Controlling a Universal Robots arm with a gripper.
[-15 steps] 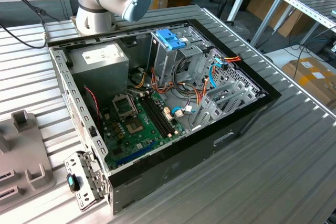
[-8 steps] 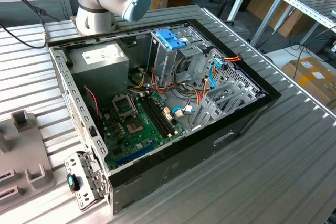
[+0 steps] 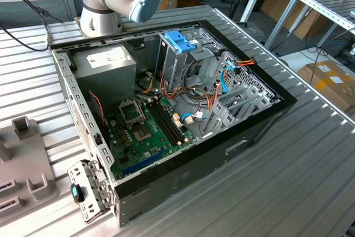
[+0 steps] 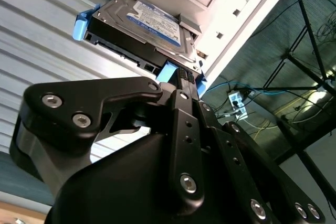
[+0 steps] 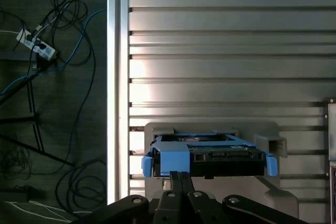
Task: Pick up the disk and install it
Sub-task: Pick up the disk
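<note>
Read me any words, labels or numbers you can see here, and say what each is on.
Label on the flat silver-grey hard drive in its light-blue plastic carrier: print too blurred to read.
White sticker on the grey metal power supply box: too small to read.
Nothing else legible.

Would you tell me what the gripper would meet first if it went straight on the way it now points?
Most likely the disk, at its near light-blue edge. In both wrist views the gripper looks very close to it; whether they touch is unclear.
</note>
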